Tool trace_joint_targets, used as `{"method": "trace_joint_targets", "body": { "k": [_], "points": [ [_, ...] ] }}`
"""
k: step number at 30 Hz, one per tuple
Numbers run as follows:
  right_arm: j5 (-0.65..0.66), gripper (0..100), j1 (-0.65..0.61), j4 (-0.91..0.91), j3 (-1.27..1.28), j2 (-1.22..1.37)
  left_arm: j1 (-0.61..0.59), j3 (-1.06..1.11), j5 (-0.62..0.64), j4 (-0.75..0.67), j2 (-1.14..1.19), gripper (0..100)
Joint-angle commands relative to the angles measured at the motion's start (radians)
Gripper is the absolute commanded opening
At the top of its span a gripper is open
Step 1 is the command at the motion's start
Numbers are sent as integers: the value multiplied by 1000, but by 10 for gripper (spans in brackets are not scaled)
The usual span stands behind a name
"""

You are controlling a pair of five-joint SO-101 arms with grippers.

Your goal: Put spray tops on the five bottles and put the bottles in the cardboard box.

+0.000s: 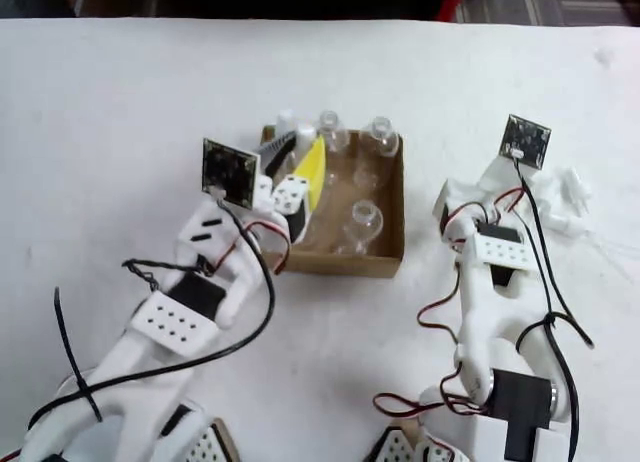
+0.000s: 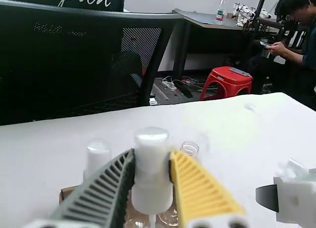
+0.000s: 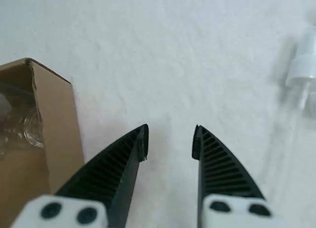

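The left gripper (image 2: 151, 158) hung over the far-left corner of the cardboard box (image 1: 386, 258), its grey and yellow fingers clenched on a white spray top (image 2: 151, 139) whose thin tube seemed to point down toward the bottles. One bottle beside it already wore a cap (image 2: 98, 154). At least three stood open-necked in the box, among them one near the front wall (image 1: 365, 220).

The main risk was misalignment: if the tube missed the narrow neck, the top could push the light bottle over or jam it against its neighbours, which stood packed close together. The grip sat on the top's smooth round body, so twisting could make it slip or tilt.

The right gripper (image 3: 169, 141) hovered over the bare table (image 1: 120, 102), fingers released and grasping nothing, with a loose spray top (image 3: 302, 65) lying nearby. No gripper steadied the target bottle, which could make seating harder.
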Motion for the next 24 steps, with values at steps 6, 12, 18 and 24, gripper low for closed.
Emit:
{"method": "trace_joint_targets", "body": {
  "k": [6,12,18,24],
  "points": [
    [12,127,-2,-19,-12,-4,7,35,-55,-31,2,24],
    [12,127,-2,-19,-12,-4,7,40,-66,-31,2,24],
    [12,127,-2,-19,-12,-4,12,92,-68,-57,2,24],
    [12,127,-2,-19,-12,-4,8,180,-64,-221,1,24]
  ]
}}
